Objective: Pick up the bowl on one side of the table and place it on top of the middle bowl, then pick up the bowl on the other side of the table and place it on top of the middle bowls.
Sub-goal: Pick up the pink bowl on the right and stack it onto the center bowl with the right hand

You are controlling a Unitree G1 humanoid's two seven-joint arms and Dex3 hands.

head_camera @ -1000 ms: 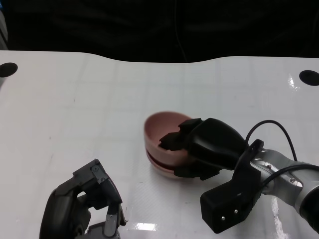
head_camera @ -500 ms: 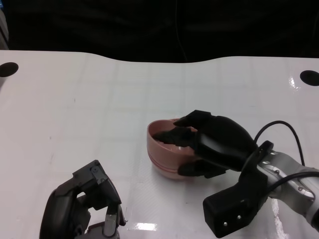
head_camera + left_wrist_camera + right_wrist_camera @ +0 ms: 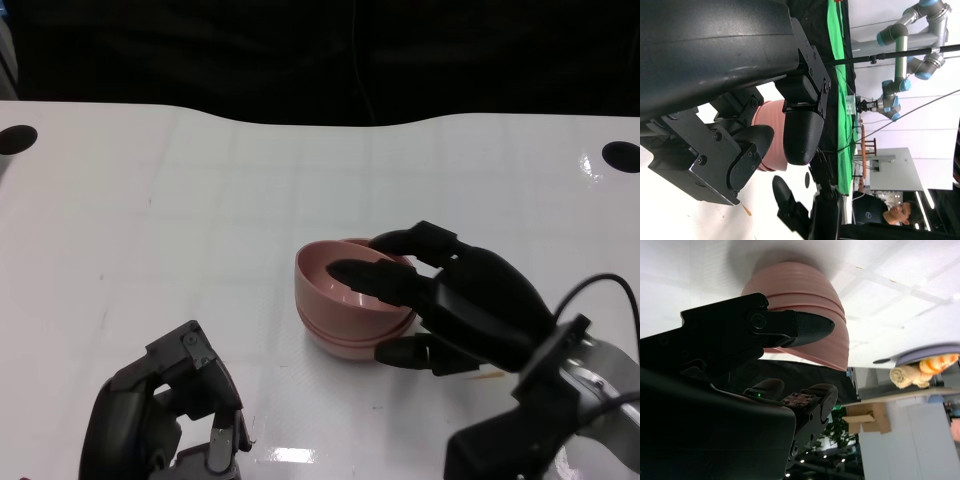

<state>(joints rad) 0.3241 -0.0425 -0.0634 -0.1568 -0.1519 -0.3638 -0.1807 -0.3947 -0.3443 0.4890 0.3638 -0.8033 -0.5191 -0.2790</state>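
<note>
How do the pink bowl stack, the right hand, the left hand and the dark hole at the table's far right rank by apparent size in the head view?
1. Right hand, largest, though it is nearer the camera than the stack.
2. Left hand and pink bowl stack: look alike; the hand is cut off by the frame, so unranked.
3. Dark hole, smallest.

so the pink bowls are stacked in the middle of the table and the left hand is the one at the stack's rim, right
Not quite. The hand at the rim is the right hand, not the left. The head view shows its fingers reaching over the rim of the stacked pink bowls, while the left hand sits curled near the table's front edge, away from the stack.
</note>
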